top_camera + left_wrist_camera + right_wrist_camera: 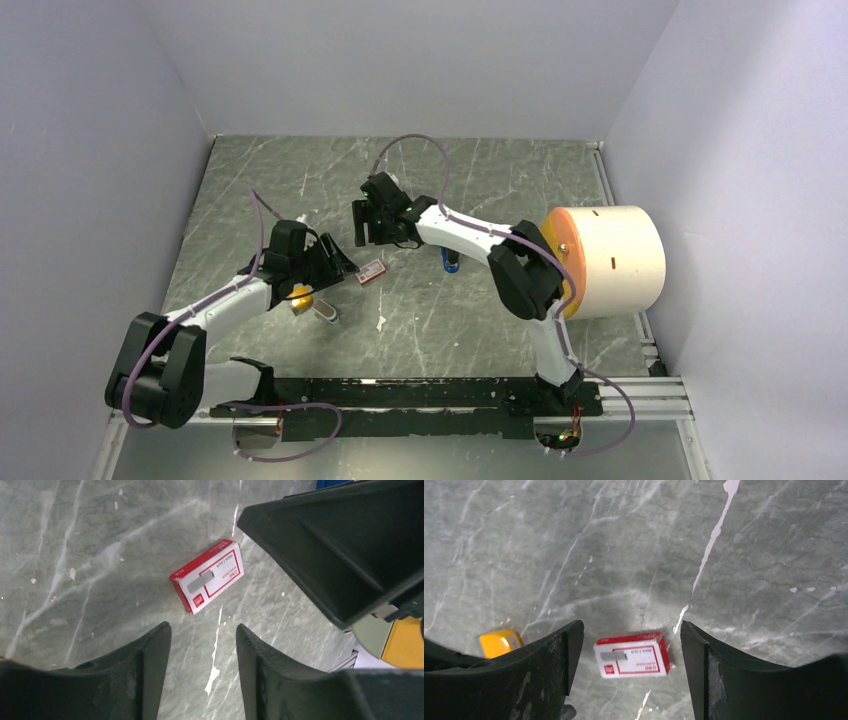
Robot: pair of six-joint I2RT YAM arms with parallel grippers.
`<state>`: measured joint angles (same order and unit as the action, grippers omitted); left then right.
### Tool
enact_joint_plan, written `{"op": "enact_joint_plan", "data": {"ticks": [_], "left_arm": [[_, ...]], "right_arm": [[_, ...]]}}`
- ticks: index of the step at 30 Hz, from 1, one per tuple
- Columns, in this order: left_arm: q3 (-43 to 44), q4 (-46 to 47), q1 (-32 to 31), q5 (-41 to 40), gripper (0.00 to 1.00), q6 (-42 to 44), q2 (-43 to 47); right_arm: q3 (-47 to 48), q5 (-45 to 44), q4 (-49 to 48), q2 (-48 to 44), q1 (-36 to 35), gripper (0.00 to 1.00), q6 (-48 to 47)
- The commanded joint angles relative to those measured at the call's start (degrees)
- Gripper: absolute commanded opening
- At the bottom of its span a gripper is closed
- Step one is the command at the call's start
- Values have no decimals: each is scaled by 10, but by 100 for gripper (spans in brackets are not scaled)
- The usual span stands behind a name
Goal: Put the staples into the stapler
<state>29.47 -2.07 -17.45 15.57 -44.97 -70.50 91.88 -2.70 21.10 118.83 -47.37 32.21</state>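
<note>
Small red-and-white cardboard staple box (371,272) lies flat and closed on the grey-green marbled tabletop (480,180), centre of the top view. No loose silvery staples are visible, so they are presumably inside it.

In the right wrist view the box (632,655) sits low centre, in the gap of the right gripper (630,625). Its long axis runs left-right, from finger to finger. Fingers are wide apart and empty. Cannot tell how high they are above the box.

In the left wrist view the box (207,576) lies ahead of the left gripper (202,626), above centre. It is skewed, long axis lower left to upper right. Fingers are apart with nothing between.

Both grippers are near the box. The right one looks better lined up, though closing as it stands would catch the box's short ends.

Slim blue stapler (451,263) shows just right of the box, mostly hidden under the right arm. Small orange-yellow block (301,296) sits to the lower left, by the left wrist.
</note>
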Motion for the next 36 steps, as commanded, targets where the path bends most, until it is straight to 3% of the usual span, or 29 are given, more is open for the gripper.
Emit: {"op": "enact_joint_plan", "data": {"ticks": [1, 4, 10, 27, 36], "left_arm": [[7, 60, 4, -25, 50, -1, -23], [0, 81, 4, -15, 41, -8, -39], [-13, 115, 4, -9, 39, -25, -65], [2, 104, 4, -38, 45, -18, -93], [-5, 123, 3, -8, 52, -18, -111]], "right_arm": [[61, -19, 68, 48, -2, 73, 7], [95, -48, 103, 67, -3, 66, 0], [133, -64, 151, 95, -4, 64, -25], [170, -63, 203, 134, -7, 66, -81], [101, -72, 203, 90, -21, 65, -99]]}}
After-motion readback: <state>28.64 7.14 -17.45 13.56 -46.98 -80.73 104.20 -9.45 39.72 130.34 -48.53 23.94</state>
